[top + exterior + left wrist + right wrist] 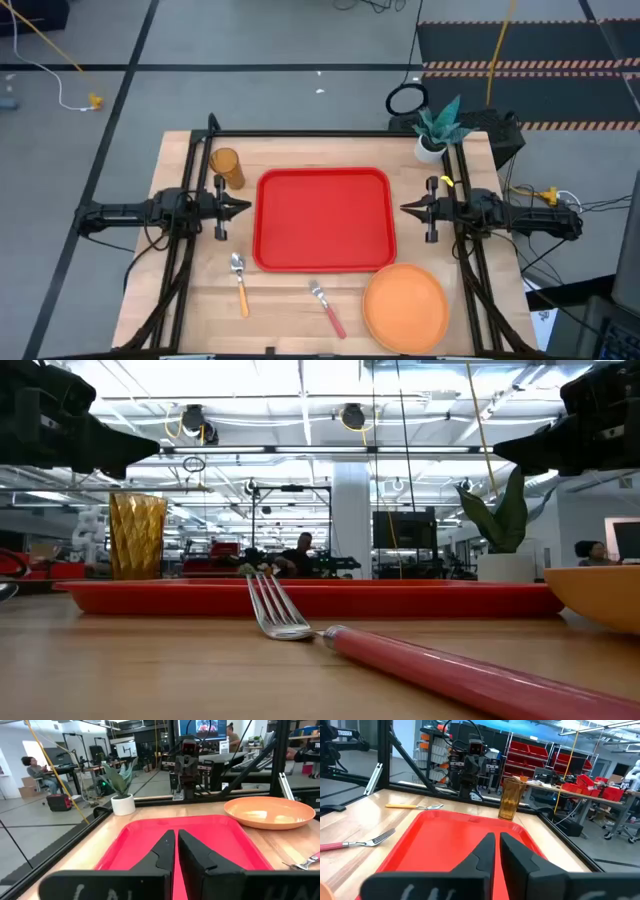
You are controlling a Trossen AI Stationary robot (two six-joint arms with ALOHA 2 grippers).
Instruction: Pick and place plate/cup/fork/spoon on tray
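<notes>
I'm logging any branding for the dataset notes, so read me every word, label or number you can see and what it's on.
"TROSSEN": white lettering on a dark arm part at the edge of the right wrist view.
White marks on the left gripper body: too blurred to read.
Similar marks on the right gripper: unreadable.
The tray, plate and cup carry no lettering.

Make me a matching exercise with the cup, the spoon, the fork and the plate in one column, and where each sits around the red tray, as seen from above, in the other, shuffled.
Things:
1. cup
2. spoon
3. fork
4. plate

Places in the high view, relative to the tray:
A. below its bottom edge, near the middle
B. off its bottom right corner
C. off its top left corner
D. off its bottom left corner

Pairs: 1-C, 2-D, 3-A, 4-B
</notes>
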